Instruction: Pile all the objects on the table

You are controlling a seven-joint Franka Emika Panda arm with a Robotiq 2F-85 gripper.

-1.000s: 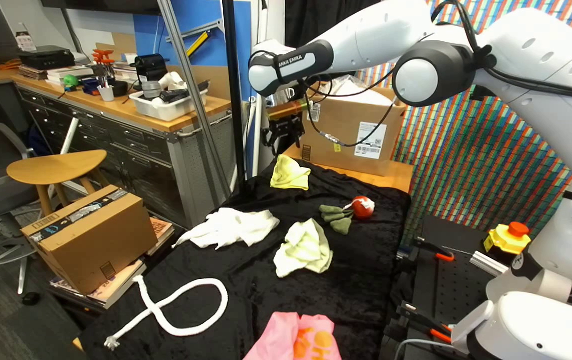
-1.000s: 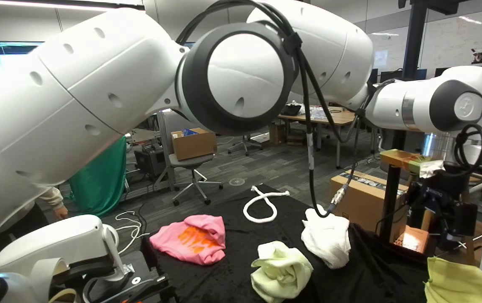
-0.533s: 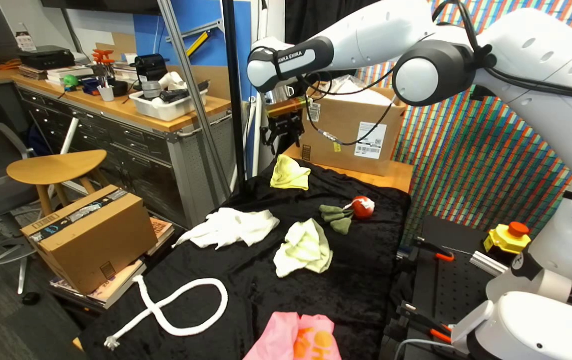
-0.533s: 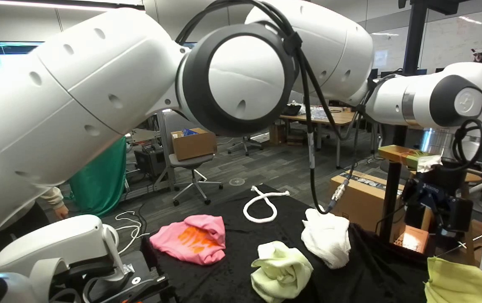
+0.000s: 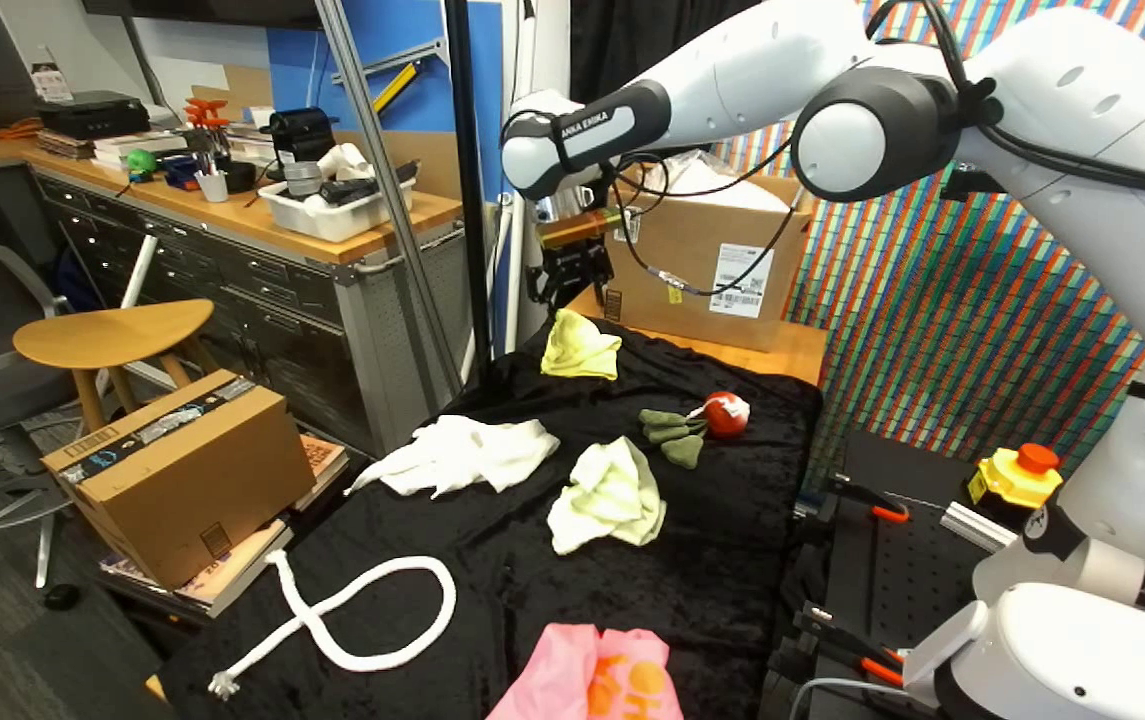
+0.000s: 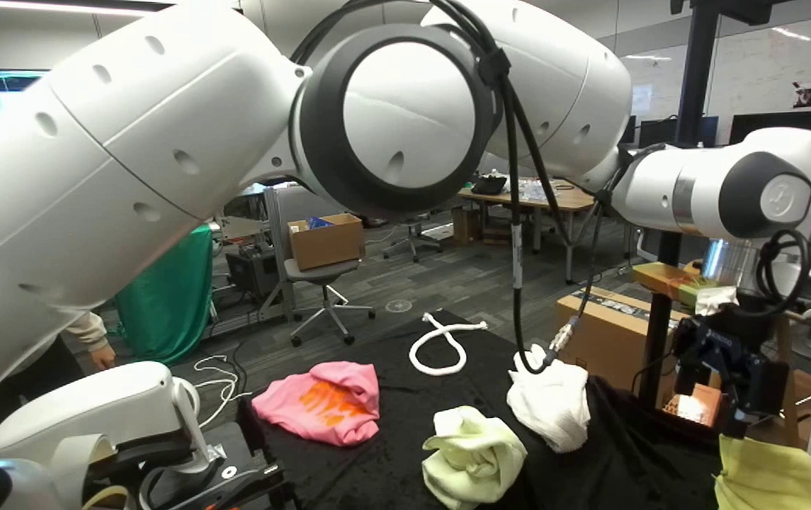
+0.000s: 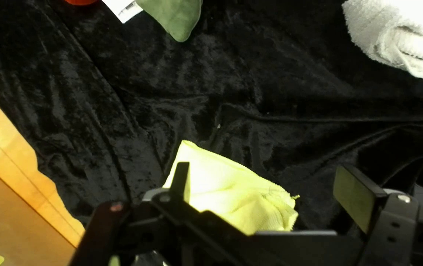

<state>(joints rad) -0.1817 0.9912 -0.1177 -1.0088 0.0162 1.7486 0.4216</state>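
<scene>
Black fabric-topped table [image 5: 722, 590]: bears four cloths, lying apart from one another. Yellow cloth [image 5: 580, 347]: at the table's end nearest the labelled cardboard box [image 5: 692, 252], in an exterior view. Gripper [image 7: 269, 190]: positioned over this cloth, jaws spread wide, cloth visible in the gap between them in the wrist view; contact cannot be determined. White cloth [image 5: 472, 455] and pale green cloth [image 5: 610, 500]: crumpled, near each other. Red round item [image 5: 725, 416]: near the table's edge, partly within the wrist view. Pink cloth [image 6: 327, 404]: orange print on its upper face, well apart from the yellow cloth. White rope [image 5: 308, 617]: laid in one crossed loop
</scene>
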